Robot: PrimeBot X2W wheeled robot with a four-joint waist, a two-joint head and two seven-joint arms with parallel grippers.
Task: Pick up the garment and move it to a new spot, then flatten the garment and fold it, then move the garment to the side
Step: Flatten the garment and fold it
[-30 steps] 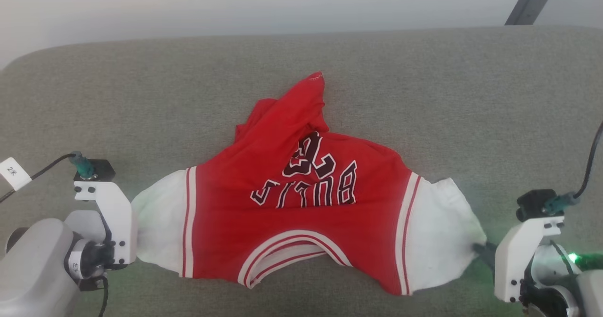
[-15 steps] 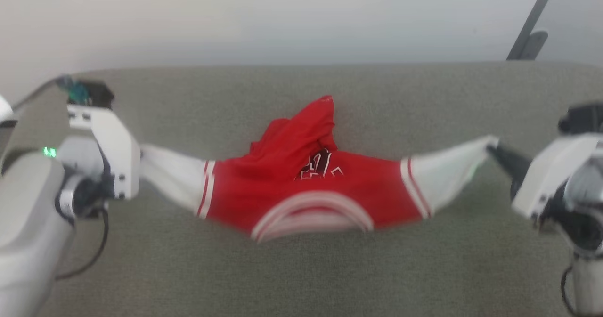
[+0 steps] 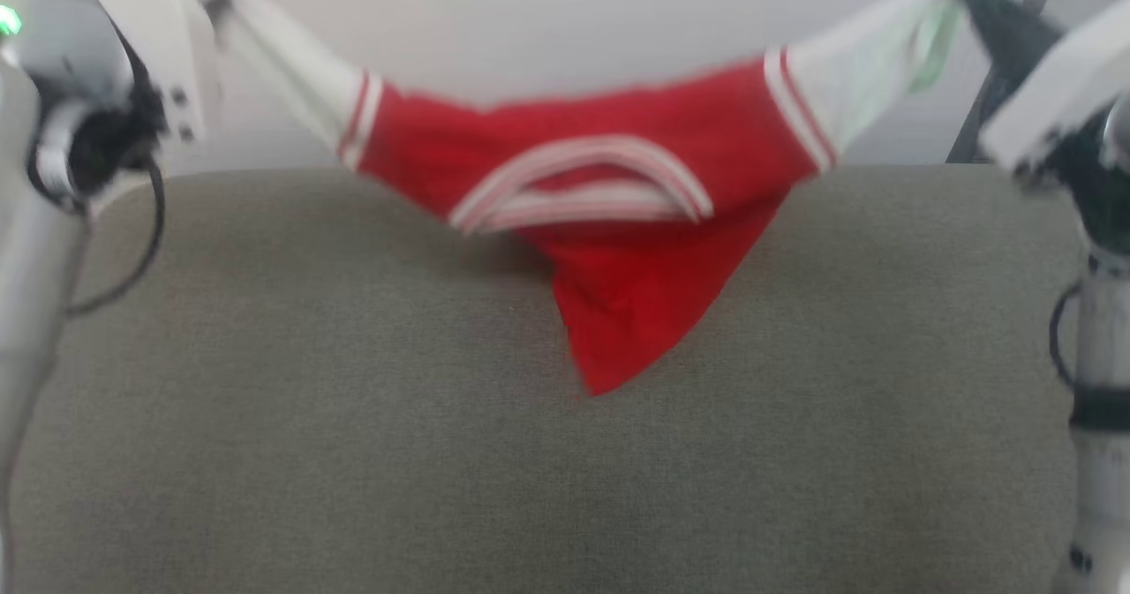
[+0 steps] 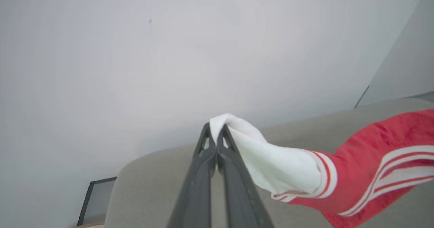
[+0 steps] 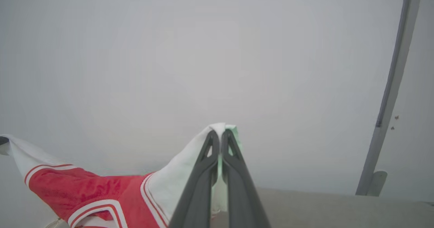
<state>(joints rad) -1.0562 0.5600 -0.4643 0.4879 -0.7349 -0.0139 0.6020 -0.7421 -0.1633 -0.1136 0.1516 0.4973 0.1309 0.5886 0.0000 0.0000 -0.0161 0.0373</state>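
Grey fabric surface: spans the lower head view, with a pale wall behind it.

Garment: off the surface, slung in the air between the two grippers and stretched by its white sleeves in front of the wall. The red body sags in the middle. Striped neck trim faces the head camera. One red corner hangs lowest, over the surface; contact there cannot be told. Head view is blurred.

Left gripper: raised at upper left, jaws pressed together on the end of one white sleeve.

Right gripper: raised at upper right, jaws pinched on the other sleeve's end.

Thin grey pole: stands against the wall, beside the right gripper.
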